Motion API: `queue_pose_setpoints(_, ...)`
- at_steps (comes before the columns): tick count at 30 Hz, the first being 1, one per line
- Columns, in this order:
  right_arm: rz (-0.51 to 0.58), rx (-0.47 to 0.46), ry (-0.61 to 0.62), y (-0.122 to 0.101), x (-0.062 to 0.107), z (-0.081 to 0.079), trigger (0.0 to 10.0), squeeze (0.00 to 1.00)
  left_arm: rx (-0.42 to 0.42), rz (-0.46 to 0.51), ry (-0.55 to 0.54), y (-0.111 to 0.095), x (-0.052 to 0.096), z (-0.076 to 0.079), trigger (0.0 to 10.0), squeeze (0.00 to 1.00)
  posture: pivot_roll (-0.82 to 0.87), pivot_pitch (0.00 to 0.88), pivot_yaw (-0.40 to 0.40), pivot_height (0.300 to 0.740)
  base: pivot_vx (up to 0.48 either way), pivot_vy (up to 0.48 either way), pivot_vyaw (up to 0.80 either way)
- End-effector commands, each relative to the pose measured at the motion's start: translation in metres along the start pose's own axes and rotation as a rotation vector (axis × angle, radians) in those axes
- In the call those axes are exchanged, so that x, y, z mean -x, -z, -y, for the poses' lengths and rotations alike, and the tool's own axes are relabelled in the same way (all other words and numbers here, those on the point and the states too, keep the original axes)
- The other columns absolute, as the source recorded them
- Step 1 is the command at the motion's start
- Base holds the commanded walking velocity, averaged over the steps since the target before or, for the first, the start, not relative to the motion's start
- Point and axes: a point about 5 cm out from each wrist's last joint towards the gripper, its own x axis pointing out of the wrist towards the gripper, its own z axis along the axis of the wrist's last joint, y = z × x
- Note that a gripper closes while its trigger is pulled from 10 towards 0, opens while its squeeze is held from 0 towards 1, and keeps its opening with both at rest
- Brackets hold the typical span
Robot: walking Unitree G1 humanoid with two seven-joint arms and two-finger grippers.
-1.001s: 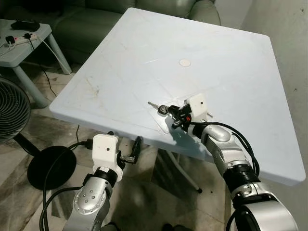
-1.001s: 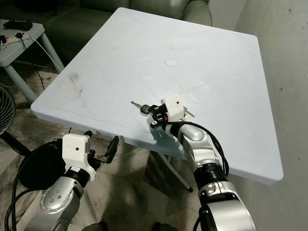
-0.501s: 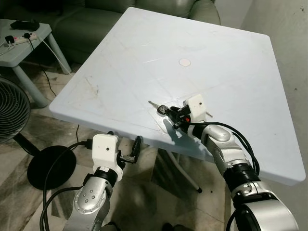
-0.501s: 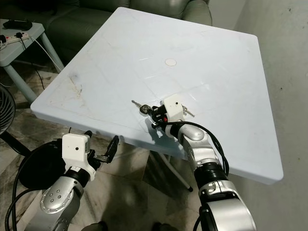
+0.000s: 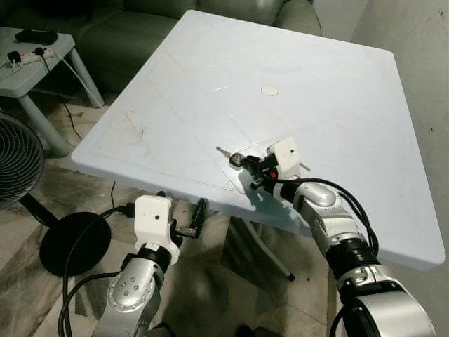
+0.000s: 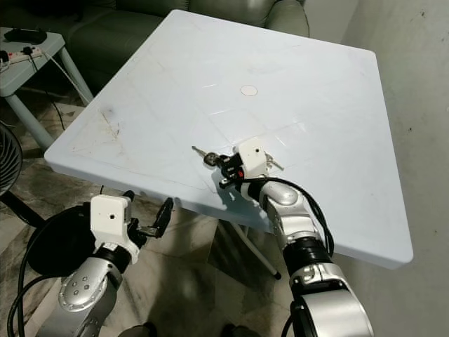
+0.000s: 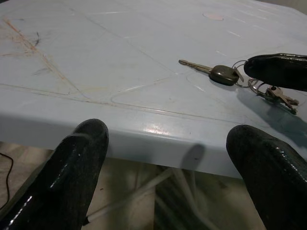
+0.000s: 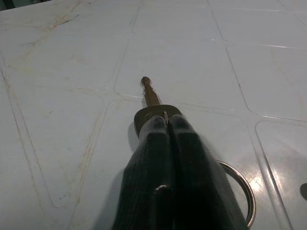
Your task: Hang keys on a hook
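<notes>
The landmark here is the white counter (image 5: 210,77). Left of it, past its far corner, stands a small side table (image 5: 42,60) carrying a power strip, with a floor fan (image 5: 17,158) nearer the robot. Below the counter's near edge the left tool (image 5: 198,216) hangs idle, its two black fingers (image 7: 72,163) spread wide and holding nothing.

On the counter, a little in from the near edge and toward its right half, lie the keys (image 7: 225,74): one dark-headed key pointing left, a ring and a smaller key trailing behind it. The right tool (image 5: 247,167) is down on them, its fingers (image 8: 168,143) pressed together just behind the head of the dark key, so it looks to be pinching the small ring there while the bunch rests on the surface.

The step in hand appears to be the pick-up. The next move calls for a lift straight off the counter with the keys hanging free, then a carry to a hook. I can make out no hook from here, so the robot would likely need to turn and find it first.

The counter top is pale plastic, scuffed and lightly stained, with faint moulded squares and a round plug (image 5: 269,90) near its middle. Beyond its far edge sits a green sofa (image 5: 140,28); the floor is marbled tile, and a plain wall runs along the counter's right side.
</notes>
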Motion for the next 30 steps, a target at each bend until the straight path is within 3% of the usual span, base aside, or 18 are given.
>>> queue_pose_setpoints(1,0.009,0.006,-0.007,-0.001,0.001,0.0,0.0,0.0,0.007,0.009,-0.006,-0.003,0.001,0.0,10.0,0.0,0.13,0.189,-0.062,0.74,0.0,0.0,0.0)
queue_pose_setpoints(8,0.037,0.014,-0.011,-0.004,0.001,0.001,0.0,0.0,0.007,0.01,-0.008,-0.003,0.0,-0.001,10.0,0.0,0.13,0.189,-0.063,0.74,0.0,0.0,0.0)
queue_pose_setpoints(12,0.093,-0.043,0.008,-0.012,0.001,0.003,0.0,0.0,0.009,0.011,-0.009,-0.003,0.0,-0.001,10.0,0.0,0.13,0.186,-0.063,0.74,0.0,0.0,0.0)
queue_pose_setpoints(18,0.275,-0.17,0.096,-0.033,0.007,0.017,0.0,0.0,0.008,0.021,-0.013,-0.005,-0.004,-0.002,10.0,0.0,0.13,0.175,-0.063,0.74,0.0,0.0,0.0)
queue_pose_setpoints(22,0.386,-0.261,0.194,-0.043,0.02,0.028,0.0,0.0,-0.003,0.047,-0.029,-0.01,-0.012,-0.009,10.0,0.0,0.12,0.141,-0.063,0.74,0.0,0.0,0.0)
queue_pose_setpoints(27,0.418,-0.191,0.264,-0.041,0.036,0.029,0.0,0.0,-0.014,0.081,-0.049,-0.017,-0.024,-0.017,10.0,0.0,0.11,0.102,-0.057,0.74,0.0,0.0,0.0)
queue_pose_setpoints(28,0.428,-0.184,0.275,-0.04,0.041,0.028,3.8,0.0,-0.024,0.091,-0.053,-0.019,-0.027,-0.02,10.0,0.0,0.1,0.092,-0.054,0.74,0.0,0.0,0.0)
queue_pose_setpoints(30,0.45,-0.184,0.296,-0.039,0.05,0.024,4.2,0.0,-0.045,0.109,-0.067,-0.023,-0.034,-0.026,10.0,0.0,0.09,0.07,-0.047,0.74,0.0,0.0,0.0)
